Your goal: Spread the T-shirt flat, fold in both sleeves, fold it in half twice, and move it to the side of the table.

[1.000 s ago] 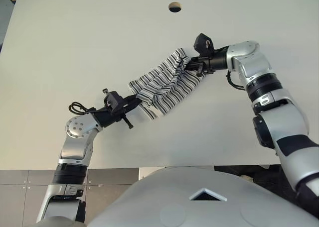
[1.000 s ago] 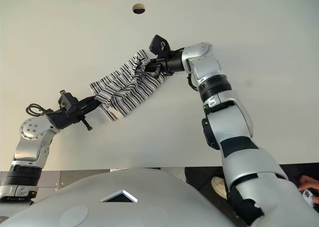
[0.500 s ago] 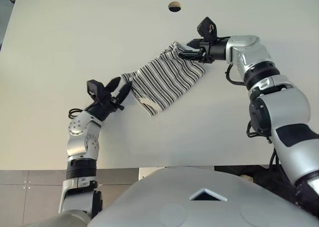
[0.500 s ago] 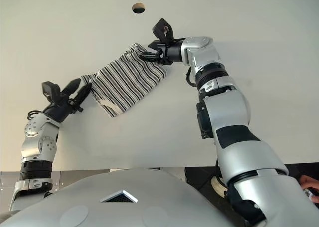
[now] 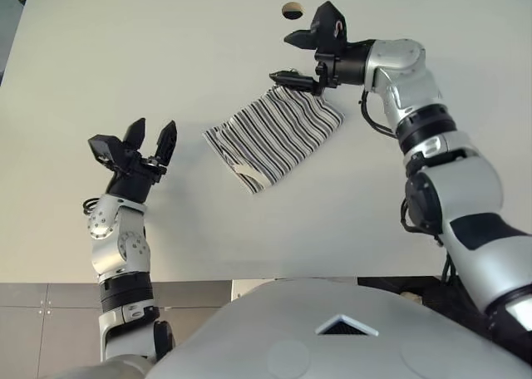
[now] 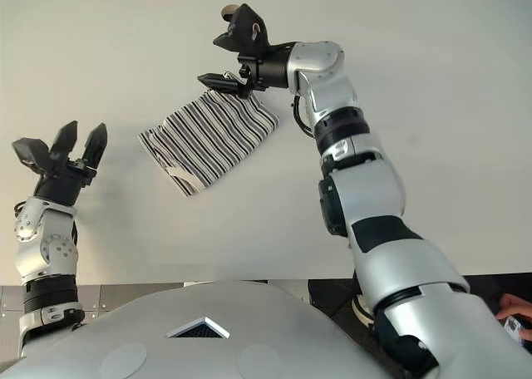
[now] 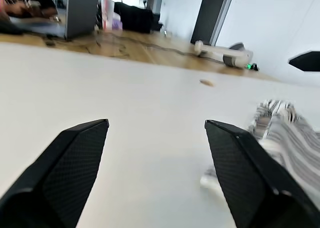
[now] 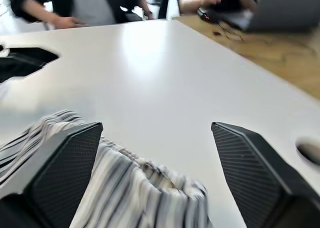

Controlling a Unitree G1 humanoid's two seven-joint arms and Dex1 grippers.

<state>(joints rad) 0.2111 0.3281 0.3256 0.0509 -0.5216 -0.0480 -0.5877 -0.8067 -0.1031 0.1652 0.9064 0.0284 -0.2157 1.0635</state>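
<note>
The T-shirt (image 5: 274, 138) lies as a compact striped packet near the middle of the white desk (image 5: 125, 46), not yet at its side; judged from that, the folding looks done and the move is what remains. The desk is smooth, so a packet pushed rather than lifted could slide unevenly and skew; the layers may shear apart if only one edge is driven. The packet itself is soft and several layers thick; a pinch that catches only the top layer would likely peel the fold open, and the far edge looks ruffled in the right wrist view, which invites just that. The right end effector (image 5: 281, 58) hovers over that far corner, fingers spread and holding nothing; the left end effector (image 5: 154, 130) is raised beside the packet, apart from it, also spread and empty; uneven lifting by the two could twist the cloth. A small hole (image 5: 291, 11) lies beyond the packet; cloth dragged that way might snag.
</note>
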